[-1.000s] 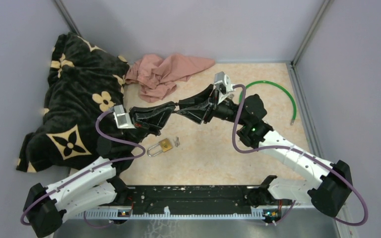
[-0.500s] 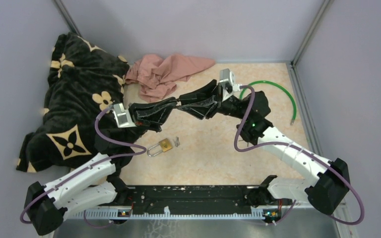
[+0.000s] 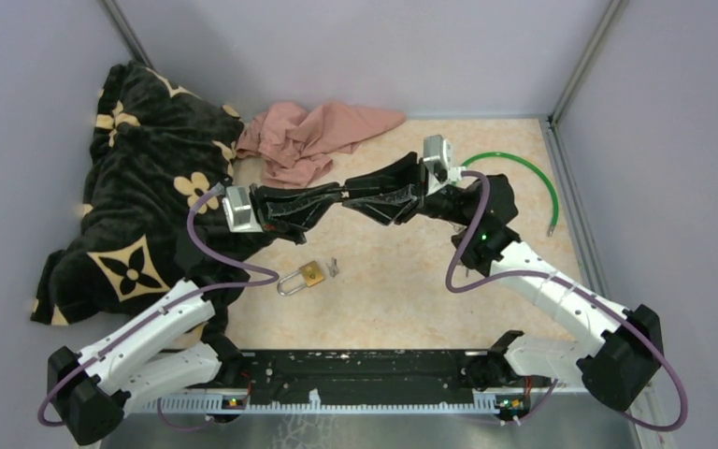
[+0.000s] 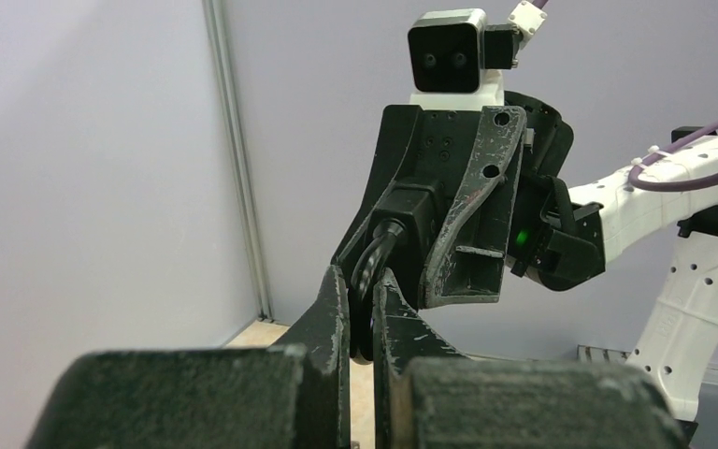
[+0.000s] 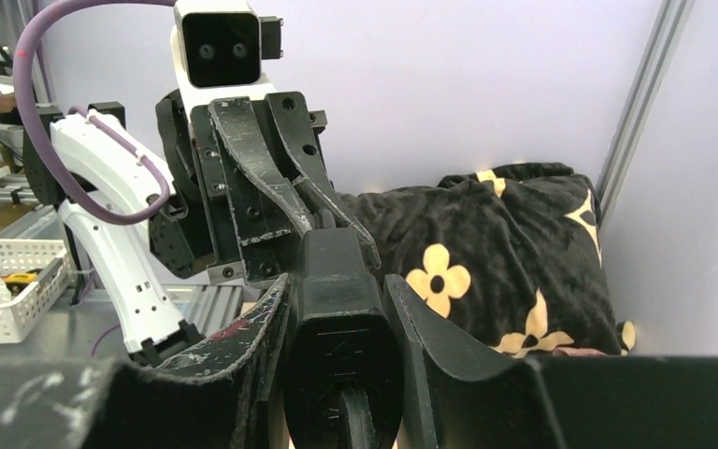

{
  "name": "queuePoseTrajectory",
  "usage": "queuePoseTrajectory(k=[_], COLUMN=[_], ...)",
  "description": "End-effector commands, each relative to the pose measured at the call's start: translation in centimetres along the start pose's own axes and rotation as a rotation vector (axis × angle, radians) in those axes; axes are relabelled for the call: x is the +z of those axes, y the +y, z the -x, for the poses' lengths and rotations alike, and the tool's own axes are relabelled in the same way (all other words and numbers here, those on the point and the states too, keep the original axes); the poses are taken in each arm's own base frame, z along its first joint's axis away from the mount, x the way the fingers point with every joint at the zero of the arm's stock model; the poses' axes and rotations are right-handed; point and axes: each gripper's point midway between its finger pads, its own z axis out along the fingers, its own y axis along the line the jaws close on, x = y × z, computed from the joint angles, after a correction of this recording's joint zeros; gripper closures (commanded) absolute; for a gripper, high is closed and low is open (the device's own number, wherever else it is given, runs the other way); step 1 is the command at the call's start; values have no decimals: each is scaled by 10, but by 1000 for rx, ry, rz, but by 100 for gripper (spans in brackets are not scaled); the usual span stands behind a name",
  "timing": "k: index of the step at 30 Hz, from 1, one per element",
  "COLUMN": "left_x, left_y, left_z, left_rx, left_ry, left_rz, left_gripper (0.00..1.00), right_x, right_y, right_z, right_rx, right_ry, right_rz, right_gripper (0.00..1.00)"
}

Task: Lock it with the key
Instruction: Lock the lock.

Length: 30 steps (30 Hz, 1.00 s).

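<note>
Nearest, the brass padlock with a silver shackle (image 3: 307, 276) lies flat on the desk (image 3: 411, 290), below both arms. A small silver piece (image 3: 334, 268) sits just beside it, possibly the key; too small to tell.

Above, my left end effector (image 4: 360, 313) is pressed together on a thin dark bit at the tip of a black block-shaped object (image 5: 338, 369). My right end effector (image 5: 340, 299) clamps that block, part spread.

Risks: opposing pulls could slip or drop it, and the fingertips could clash.

Farther back are a pink crumpled cloth (image 3: 313, 136), a green hose (image 3: 544, 182) and a black flower-patterned blanket (image 3: 140, 178). None blocks the lock.
</note>
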Motion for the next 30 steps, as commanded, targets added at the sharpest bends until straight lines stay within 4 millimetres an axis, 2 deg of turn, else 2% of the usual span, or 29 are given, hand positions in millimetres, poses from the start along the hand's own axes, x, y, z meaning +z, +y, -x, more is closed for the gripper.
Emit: queuePoseTrajectory(k=[1, 6, 9, 11, 14, 16, 18, 20, 24, 30], left_x=[-39, -27, -28, -32, -52, -65, -71, -70, -53, -30], left_y=[-119, -115, -117, -119, -123, -119, -113, -109, -109, -99], left_z=[-119, -104, -102, -110, -135, -148, -152, -147, -126, -94], left_rx=[-396, -347, -344, -346, -325, -246, -160, -93, -44, 49], left_ry=[433, 389, 404, 438, 541, 589, 603, 581, 463, 329], left_rz=[-498, -501, -527, -541, -583, -602, -602, -607, -608, -568], left_gripper=[100, 100, 100, 100, 100, 100, 100, 100, 100, 100], right_x=[0, -8, -13, -14, -15, -21, -29, -31, -29, -43], right_y=[3, 6, 6, 9, 15, 16, 14, 15, 15, 12], right_z=[-112, -128, -139, -141, -138, -135, -133, -129, -127, -154], right_rx=[224, 233, 248, 255, 223, 190, 153, 143, 133, 159], right_ry=[274, 314, 336, 343, 387, 425, 444, 434, 413, 465], right_rz=[-31, -16, 15, 58, 124, 120, 99, 92, 95, 93], right_gripper=[100, 100, 100, 100, 100, 100, 100, 100, 100, 100])
